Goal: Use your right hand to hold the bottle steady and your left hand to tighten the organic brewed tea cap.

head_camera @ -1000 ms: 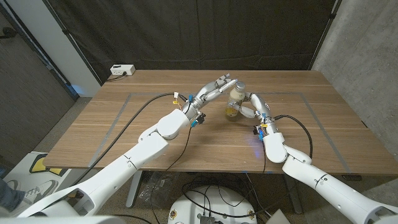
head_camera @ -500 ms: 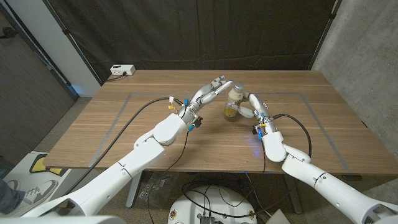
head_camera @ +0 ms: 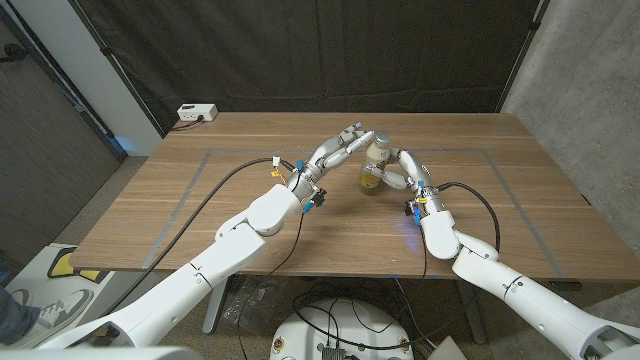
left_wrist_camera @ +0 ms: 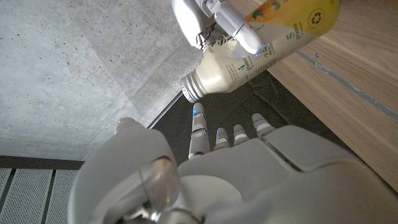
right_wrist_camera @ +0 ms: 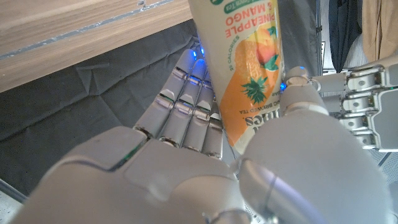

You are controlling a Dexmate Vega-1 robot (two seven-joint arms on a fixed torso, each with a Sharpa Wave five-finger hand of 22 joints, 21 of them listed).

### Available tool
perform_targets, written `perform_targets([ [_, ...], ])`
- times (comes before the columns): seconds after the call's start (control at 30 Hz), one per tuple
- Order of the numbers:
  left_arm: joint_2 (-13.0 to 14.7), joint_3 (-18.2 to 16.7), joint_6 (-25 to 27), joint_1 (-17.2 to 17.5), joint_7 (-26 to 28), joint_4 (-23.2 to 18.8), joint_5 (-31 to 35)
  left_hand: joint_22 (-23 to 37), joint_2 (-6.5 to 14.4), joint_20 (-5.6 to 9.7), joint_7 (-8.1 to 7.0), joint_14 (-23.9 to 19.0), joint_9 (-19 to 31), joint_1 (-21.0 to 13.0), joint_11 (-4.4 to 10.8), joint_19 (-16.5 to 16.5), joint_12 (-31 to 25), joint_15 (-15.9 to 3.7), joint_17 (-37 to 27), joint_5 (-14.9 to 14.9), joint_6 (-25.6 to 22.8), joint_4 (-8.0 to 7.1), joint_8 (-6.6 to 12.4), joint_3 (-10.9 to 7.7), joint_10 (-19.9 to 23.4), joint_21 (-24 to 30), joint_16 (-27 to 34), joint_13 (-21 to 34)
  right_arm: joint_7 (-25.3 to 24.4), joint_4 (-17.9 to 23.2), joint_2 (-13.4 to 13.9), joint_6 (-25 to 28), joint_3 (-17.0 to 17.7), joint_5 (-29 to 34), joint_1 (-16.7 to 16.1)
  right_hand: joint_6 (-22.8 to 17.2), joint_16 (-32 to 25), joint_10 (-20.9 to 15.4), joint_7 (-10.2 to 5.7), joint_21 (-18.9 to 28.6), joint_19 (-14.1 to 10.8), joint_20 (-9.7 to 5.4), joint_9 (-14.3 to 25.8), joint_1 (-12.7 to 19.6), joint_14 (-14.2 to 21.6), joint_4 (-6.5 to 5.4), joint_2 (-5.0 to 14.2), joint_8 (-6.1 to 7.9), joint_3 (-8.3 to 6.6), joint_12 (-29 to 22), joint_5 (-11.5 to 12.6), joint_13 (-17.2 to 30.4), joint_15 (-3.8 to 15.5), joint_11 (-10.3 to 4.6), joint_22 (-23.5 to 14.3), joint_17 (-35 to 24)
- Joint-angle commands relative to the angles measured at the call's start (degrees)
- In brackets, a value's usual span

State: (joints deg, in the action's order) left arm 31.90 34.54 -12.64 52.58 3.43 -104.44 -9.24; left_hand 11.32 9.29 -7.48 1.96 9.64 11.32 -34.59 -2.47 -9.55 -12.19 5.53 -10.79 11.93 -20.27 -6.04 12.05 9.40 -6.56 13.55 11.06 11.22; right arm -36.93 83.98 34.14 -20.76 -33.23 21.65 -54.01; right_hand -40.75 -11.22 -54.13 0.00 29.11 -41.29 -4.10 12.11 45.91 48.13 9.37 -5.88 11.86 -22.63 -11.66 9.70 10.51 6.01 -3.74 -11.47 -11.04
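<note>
The tea bottle [head_camera: 374, 165] stands near the table's middle, pale with an orange mango label [right_wrist_camera: 246, 81] and a silver cap [left_wrist_camera: 190, 88]. My right hand [head_camera: 402, 172] grips its body from the right, fingers and thumb wrapped around the label [right_wrist_camera: 186, 118]. My left hand [head_camera: 343, 144] reaches in from the left at cap height. In the left wrist view its fingers [left_wrist_camera: 227, 134] are stretched out and apart, their tips just short of the cap, with nothing between them.
The wooden table [head_camera: 220, 200] carries faint taped lines around the work area. A white power strip [head_camera: 196, 113] lies at the far left corner. A black curtain hangs behind, and a concrete wall stands on the right.
My left hand has drawn back slightly to the left from the cap, and its forearm has shifted. The bottle and my right hand have barely moved.
</note>
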Motion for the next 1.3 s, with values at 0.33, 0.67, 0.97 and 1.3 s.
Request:
perform_targets([
  [0.33,-1.06,1.74,-0.15,-3.43,-2.92,2.64,-0.01,0.27,-0.01,-0.29,0.05,3.03,0.13,-0.37,-0.11,-10.78,-0.25,-0.17,-0.32,-0.21,-0.2,-0.03,-0.16,-0.16,-0.13,0.29,0.0,0.12,-1.46,0.93,0.17,-0.05,0.84,0.15,-0.77,-4.62,-0.21,-0.96,-4.13,0.29,0.46,-5.51,0.13,11.0,0.46,-0.94,11.33,0.32,-1.21,-0.23,0.32,0.2,5.58,-0.54,0.02,-0.27],
  [0.67,-1.79,2.43,-1.51,-5.23,-3.97,3.79,0.83,0.27,-0.05,-0.35,0.04,2.97,0.13,-0.39,-0.08,-10.88,-0.26,-0.23,-0.33,-0.24,-0.21,-0.05,-0.17,-0.22,-0.11,0.26,0.03,0.12,-2.78,1.78,0.48,0.31,1.75,0.22,-2.04,-4.72,-0.2,-1.03,-4.12,0.38,0.48,-5.52,0.14,11.02,0.43,-0.93,11.32,0.36,-1.23,-0.26,0.33,0.2,5.55,-0.68,0.03,-0.28],
  [0.97,-2.13,1.71,-1.4,-5.28,-3.33,4.24,0.29,0.27,-0.08,-0.38,-0.07,2.94,0.13,-0.39,-0.02,-10.84,-0.24,-0.21,-0.33,-0.26,-0.21,-0.09,-0.18,-0.26,-0.15,0.28,0.04,0.12,-2.71,1.17,0.37,0.44,1.67,0.07,-2.14,-4.69,-0.19,-0.94,-4.14,0.49,0.5,-5.53,0.14,11.01,0.41,-0.94,11.32,0.35,-1.25,-0.22,0.32,0.2,5.52,-0.57,0.04,-0.28],
  [1.3,0.14,-1.96,1.54,-0.67,2.18,0.42,-0.09,0.28,-0.11,-0.26,-0.2,2.78,0.13,-0.35,-0.09,-10.78,-0.27,-0.17,-0.34,-0.3,-0.1,-0.17,-0.23,-0.33,-0.06,0.31,0.11,0.13,-1.24,0.48,0.22,0.4,0.86,-0.14,-1.26,-4.65,-0.2,-0.9,-4.09,0.59,0.52,-5.5,0.14,11.01,0.41,-0.93,11.3,0.33,-1.26,-0.2,0.32,0.2,5.57,-0.84,0.05,-0.28],
])
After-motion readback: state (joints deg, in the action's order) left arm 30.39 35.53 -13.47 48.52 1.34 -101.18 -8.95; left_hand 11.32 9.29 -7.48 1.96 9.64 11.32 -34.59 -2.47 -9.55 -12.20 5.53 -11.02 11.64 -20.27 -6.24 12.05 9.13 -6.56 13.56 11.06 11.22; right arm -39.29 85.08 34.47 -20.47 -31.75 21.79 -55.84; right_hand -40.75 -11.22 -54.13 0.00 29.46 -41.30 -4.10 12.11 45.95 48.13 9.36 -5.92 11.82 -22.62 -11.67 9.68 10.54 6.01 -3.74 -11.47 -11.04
